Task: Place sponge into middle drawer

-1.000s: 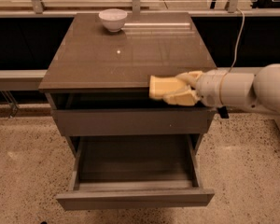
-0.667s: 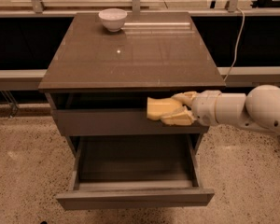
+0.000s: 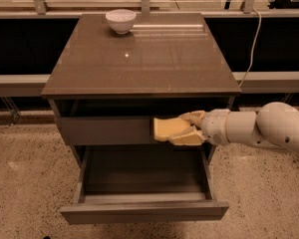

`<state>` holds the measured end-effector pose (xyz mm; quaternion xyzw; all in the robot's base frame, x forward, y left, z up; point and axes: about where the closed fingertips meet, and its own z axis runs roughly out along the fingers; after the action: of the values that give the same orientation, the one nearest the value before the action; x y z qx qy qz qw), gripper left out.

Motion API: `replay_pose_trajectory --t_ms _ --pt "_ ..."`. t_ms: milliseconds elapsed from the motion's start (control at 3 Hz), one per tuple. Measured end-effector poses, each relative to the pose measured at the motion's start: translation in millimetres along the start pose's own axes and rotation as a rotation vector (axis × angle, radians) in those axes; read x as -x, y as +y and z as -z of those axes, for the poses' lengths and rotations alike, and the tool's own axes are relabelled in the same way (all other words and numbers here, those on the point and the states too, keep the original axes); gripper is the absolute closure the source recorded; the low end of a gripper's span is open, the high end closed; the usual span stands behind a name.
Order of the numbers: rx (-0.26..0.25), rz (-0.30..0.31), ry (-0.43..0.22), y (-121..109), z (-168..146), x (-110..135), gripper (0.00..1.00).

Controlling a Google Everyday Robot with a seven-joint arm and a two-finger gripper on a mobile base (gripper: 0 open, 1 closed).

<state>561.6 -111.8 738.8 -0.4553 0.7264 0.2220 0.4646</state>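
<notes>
The hand [image 3: 188, 129] is clamped on the sponge [image 3: 165, 129] beneath the desk's [image 3: 139, 63] front edge, toward its right corner; held over the open middle drawer [image 3: 144, 211], presumably for lowering inside.

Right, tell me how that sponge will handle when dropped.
Probably soft and light: the sponge looks like thick foam, held by the hand above the open middle drawer. Blocky, so it likely won't roll there, though it may bounce slightly.

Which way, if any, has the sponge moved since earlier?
Yes: the sponge went down and slightly left, from level with the top slab to below it, in the gripper above the middle drawer.
</notes>
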Motion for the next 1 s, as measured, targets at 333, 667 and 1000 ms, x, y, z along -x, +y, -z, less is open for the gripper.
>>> replay_pose_trajectory --t_ms 333,667,1000 --pt "0.014 -0.016 0.002 1 -5 -3 1.0" --pt "0.037 -0.043 -0.032 5 -41 -35 1.0" --pt "0.046 -0.051 -0.061 11 -77 -83 1.0"
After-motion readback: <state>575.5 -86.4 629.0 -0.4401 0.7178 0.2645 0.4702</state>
